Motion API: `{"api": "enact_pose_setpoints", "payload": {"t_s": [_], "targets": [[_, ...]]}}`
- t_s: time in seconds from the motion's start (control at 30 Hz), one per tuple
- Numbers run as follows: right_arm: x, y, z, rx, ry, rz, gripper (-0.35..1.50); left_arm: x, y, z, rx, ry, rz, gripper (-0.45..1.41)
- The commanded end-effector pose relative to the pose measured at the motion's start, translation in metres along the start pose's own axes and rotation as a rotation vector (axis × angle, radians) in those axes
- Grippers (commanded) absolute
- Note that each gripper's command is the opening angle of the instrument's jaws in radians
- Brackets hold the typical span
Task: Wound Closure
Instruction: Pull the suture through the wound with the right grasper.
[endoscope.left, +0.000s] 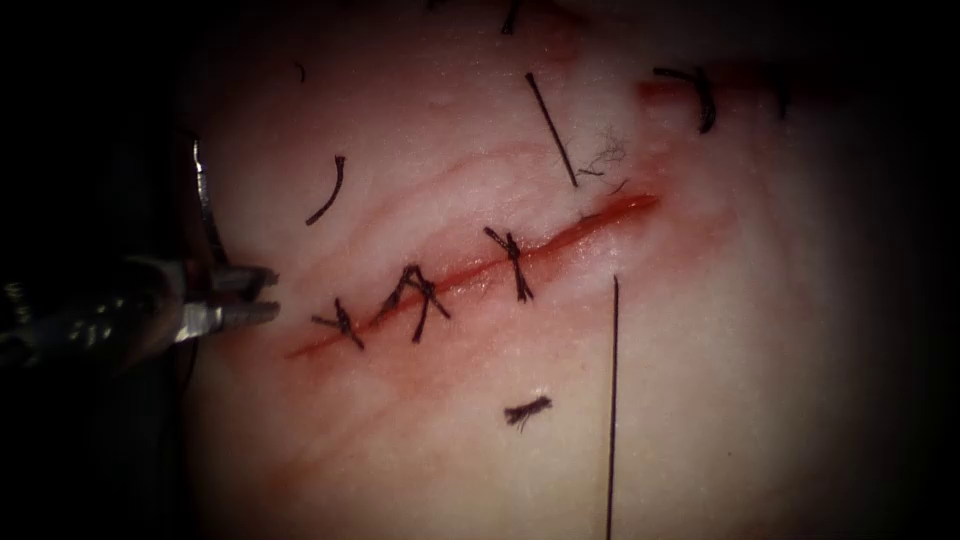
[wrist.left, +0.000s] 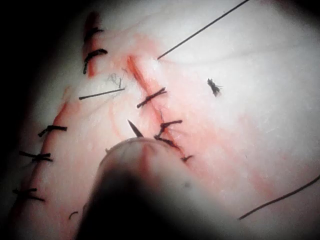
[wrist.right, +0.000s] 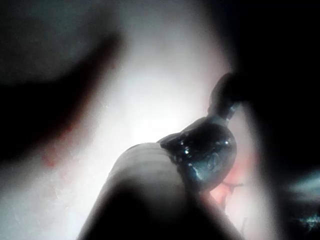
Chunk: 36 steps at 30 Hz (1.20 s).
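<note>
Tissue (endoscope.left: 760, 330): pale pork belly that lies under and ahead of the left tool, on the side where its tips point.
Cut (endoscope.left: 580, 225): a red slanted line. Its lower end is just ahead of the left tool's tips, and it climbs away from them.
Left tool (endoscope.left: 272, 295): it lies level at the tissue's edge. The jaws are clamped on the needle near their base, with a thin gap at the tips. The tips are near the lower end of the cut but not touching it.
Right tool (wrist.right: 223, 97): seen from very close in the right wrist view, dark and shiny over the tissue. I cannot tell its state, or if it holds something.
Thread (endoscope.left: 612, 400): one long dark strand on the tissue, well beyond the left tool, on the right side of the cut.
Needle (endoscope.left: 205, 205): it curves up from the left tool's jaws, held close to one end, and it is not in the tissue.
Stitches (endoscope.left: 512, 262): three dark knots across the cut; the nearest is just ahead of the left tool's tips.
Cut ends of thread (endoscope.left: 327, 190): short loose pieces on both sides of the cut.
Red fluid (endoscope.left: 650, 92): a stain far from the left tool, past the cut's upper end.
</note>
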Motion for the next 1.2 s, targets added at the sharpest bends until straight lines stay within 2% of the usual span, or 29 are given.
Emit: {"api": "enact_pose_setpoints", "payload": {"t_s": [0.03, 0.17, 0.23, 0.27, 0.33, 0.37, 0.4, 0.43, 0.47, 0.53, 0.57, 0.6, 0.63, 0.67, 0.77, 0.8, 0.83, 0.87, 1.0, 1.17, 1.2], "targets": [[-0.0003, 0.0024, -0.0001, -0.136, -0.012, 0.011, 1.33, 0.0004, -0.0004, 0.0006, 0.003, 0.002, 0.000, -0.03], [-0.0002, 0.0052, -0.0027, -0.202, -0.026, 0.010, 1.46, 0.0004, -0.0004, 0.0006, 0.003, 0.002, 0.000, -0.02], [-0.0004, 0.0069, -0.0054, -0.232, -0.036, -0.014, 1.48, 0.0004, -0.0004, 0.0006, 0.003, 0.002, 0.000, -0.02], [-0.0004, 0.0069, -0.0054, -0.232, -0.036, -0.014, 1.48, 0.0004, -0.0004, 0.0006, 0.003, 0.002, 0.000, -0.02], [-0.0005, 0.0078, -0.0073, -0.253, -0.044, -0.024, 1.48, 0.0004, -0.0004, 0.0006, 0.003, 0.002, 0.000, -0.02], [-0.0007, 0.0083, -0.0093, -0.268, -0.050, -0.045, 1.48, 0.0004, -0.0003, 0.0007, 0.003, 0.002, 0.000, -0.02], [-0.0007, 0.0083, -0.0093, -0.268, -0.050, -0.045, 1.48, 0.0004, -0.0003, 0.0007, 0.003, 0.002, 0.000, -0.02], [-0.0007, 0.0090, -0.0125, -0.285, -0.098, -0.067, 1.48, 0.0004, -0.0003, 0.0007, 0.003, 0.002, 0.000, -0.02], [-0.0007, 0.0092, -0.0134, -0.287, -0.114, -0.077, 1.46, 0.0004, -0.0003, 0.0007, 0.004, 0.002, 0.000, -0.02], [-0.0010, 0.0107, -0.0171, -0.313, -0.138, -0.059, 1.11, 0.0006, -0.0003, 0.0008, 0.006, 0.001, -0.002, -0.02], [-0.0013, 0.0113, -0.0176, -0.344, -0.136, 0.008, 1.11, 0.0006, -0.0002, 0.0009, 0.006, 0.000, -0.002, -0.02], [-0.0013, 0.0113, -0.0176, -0.344, -0.136, 0.008, 1.11, 0.0006, -0.0002, 0.0009, 0.006, 0.000, -0.002, -0.02], [-0.0019, 0.0121, -0.0181, -0.392, -0.138, 0.101, 1.11, 0.0007, -0.0002, 0.0009, 0.008, 0.000, -0.003, -0.02], [-0.0029, 0.0132, -0.0182, -0.442, -0.157, 0.167, 1.20, 0.0008, -0.0001, 0.0011, 0.010, -0.001, -0.004, -0.02], [-0.0046, 0.0147, -0.0182, -0.508, -0.149, 0.318, 0.89, 0.0008, 0.0000, 0.0012, 0.012, -0.002, 0.001, -0.01], [-0.0053, 0.0151, -0.0179, -0.524, -0.149, 0.327, 0.37, 0.0008, 0.0000, 0.0012, 0.012, -0.001, 0.001, -0.01], [-0.0057, 0.0155, -0.0178, -0.491, -0.126, 0.364, -0.13, 0.0008, 0.0000, 0.0012, 0.012, -0.001, 0.002, -0.01], [-0.0063, 0.0162, -0.0174, -0.443, -0.103, 0.383, -0.35, 0.0008, 0.0000, 0.0012, 0.012, -0.001, 0.002, -0.01], [-0.0091, 0.0185, -0.0153, -0.464, -0.064, 0.360, -0.35, 0.0008, 0.0000, 0.0013, 0.011, -0.004, 0.002, -0.01], [-0.0125, 0.0198, -0.0130, -0.497, -0.054, 0.346, -0.35, 0.0007, 0.0001, 0.0013, 0.011, -0.004, 0.002, -0.01], [-0.0144, 0.0202, -0.0115, -0.515, -0.052, 0.356, -0.35, 0.0007, 0.0001, 0.0013, 0.012, -0.004, 0.002, 0.00]]}}
